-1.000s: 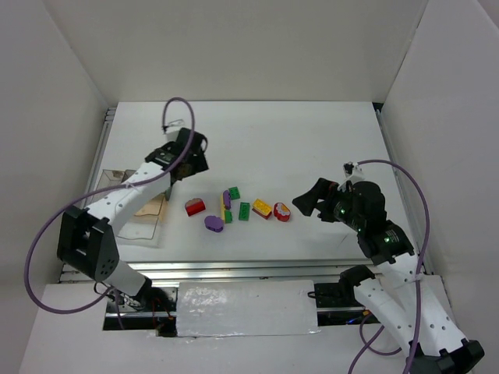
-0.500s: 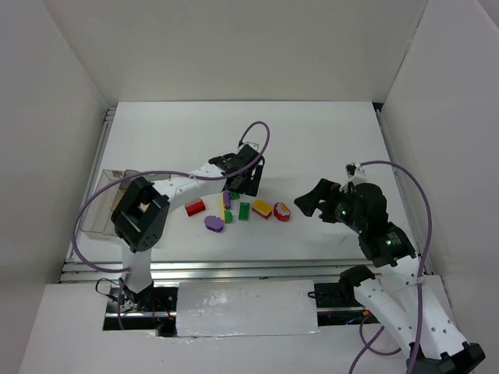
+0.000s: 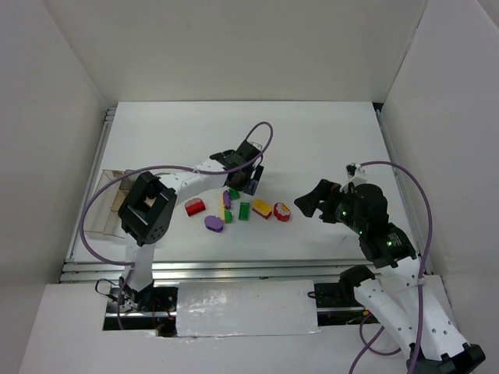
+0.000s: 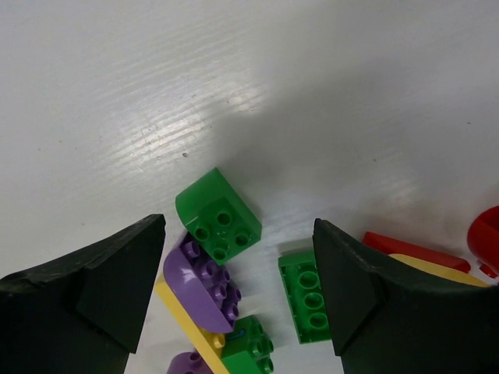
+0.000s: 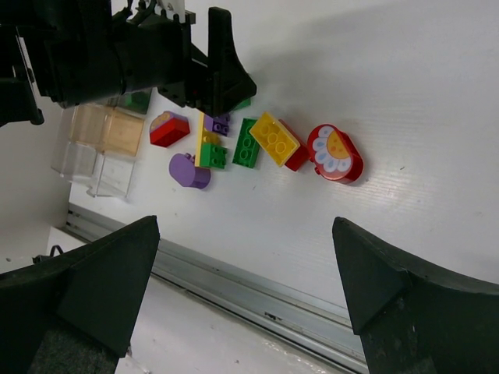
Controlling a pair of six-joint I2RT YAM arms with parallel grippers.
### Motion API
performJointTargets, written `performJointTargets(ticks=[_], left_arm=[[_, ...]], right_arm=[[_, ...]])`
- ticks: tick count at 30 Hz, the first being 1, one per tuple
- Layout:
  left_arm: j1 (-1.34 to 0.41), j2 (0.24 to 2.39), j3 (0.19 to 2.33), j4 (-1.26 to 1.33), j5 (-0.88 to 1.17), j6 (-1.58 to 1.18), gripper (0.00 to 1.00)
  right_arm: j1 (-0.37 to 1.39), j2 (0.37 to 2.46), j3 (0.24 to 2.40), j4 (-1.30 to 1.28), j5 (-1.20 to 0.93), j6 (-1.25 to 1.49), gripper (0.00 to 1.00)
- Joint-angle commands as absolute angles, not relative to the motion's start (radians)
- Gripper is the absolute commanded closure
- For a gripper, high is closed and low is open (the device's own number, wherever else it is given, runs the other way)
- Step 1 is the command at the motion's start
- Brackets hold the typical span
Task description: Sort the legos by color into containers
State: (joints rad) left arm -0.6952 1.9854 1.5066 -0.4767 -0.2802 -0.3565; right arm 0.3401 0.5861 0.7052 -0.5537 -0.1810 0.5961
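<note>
The legos lie in a cluster at mid-table: a red piece (image 3: pixel 195 207), a purple round one (image 3: pixel 214 223), a long yellow one (image 3: pixel 224 209), green bricks (image 3: pixel 244 211), a yellow brick (image 3: pixel 262 208) and a red flower piece (image 3: pixel 281 212). My left gripper (image 3: pixel 248 182) is open and empty, hovering over the cluster's far side. In the left wrist view (image 4: pixel 238 288) a rounded green brick (image 4: pixel 218 216), a purple piece (image 4: pixel 201 284) and a green brick (image 4: pixel 306 305) lie between its jaws. My right gripper (image 3: pixel 304 204) is open and empty, right of the cluster (image 5: pixel 242 296). The containers (image 3: pixel 109 206) stand at the left edge.
The clear trays also show in the right wrist view (image 5: pixel 101 144), with something tan in one compartment. White walls enclose the table. A metal rail (image 3: pixel 234 269) runs along the near edge. Purple cables loop off both arms.
My left arm has swung from over the trays at the left across to the lego cluster, and now hovers there open. The right arm has not moved.
</note>
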Motion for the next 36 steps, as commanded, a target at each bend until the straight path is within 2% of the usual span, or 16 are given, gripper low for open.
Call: performJointTargets(ticks=[1,3,14,20,27,30,31,34,36], left_arm=[[-0.669,1.979,1.459,-0.442,-0.252,-0.304,0.10],[-0.646,1.970,1.437,-0.422,-0.227,-0.282,0.08],[-0.624,1.963,1.374,-0.359,-0.150,-0.226,0.09],[-0.624,1.997,1.400,-0.348,-0.137,-0.224,0.15],[-0.623,2.014,1.431,-0.371,-0.150,-0.235,0.39],[-0.621,2.019,1.434,-0.373,-0.161,-0.239,0.55],[-0.621,2.019,1.437,-0.367,-0.161,-0.242,0.64],[-0.620,2.005,1.454,-0.344,-0.164,-0.253,0.79],[-0.620,1.984,1.476,-0.330,-0.175,-0.262,0.83]], right_arm=[[0.348,0.586,0.701,-0.531,-0.195,0.581,0.01],[0.347,0.587,0.698,-0.525,-0.199,0.581,0.01],[0.348,0.601,0.716,-0.531,-0.207,0.575,0.01],[0.348,0.606,0.719,-0.528,-0.218,0.578,0.00],[0.348,0.594,0.719,-0.538,-0.209,0.577,0.00],[0.348,0.594,0.713,-0.534,-0.212,0.577,0.00],[0.348,0.594,0.710,-0.531,-0.213,0.577,0.01],[0.348,0.606,0.710,-0.525,-0.218,0.577,0.00],[0.347,0.609,0.715,-0.525,-0.219,0.575,0.00]])
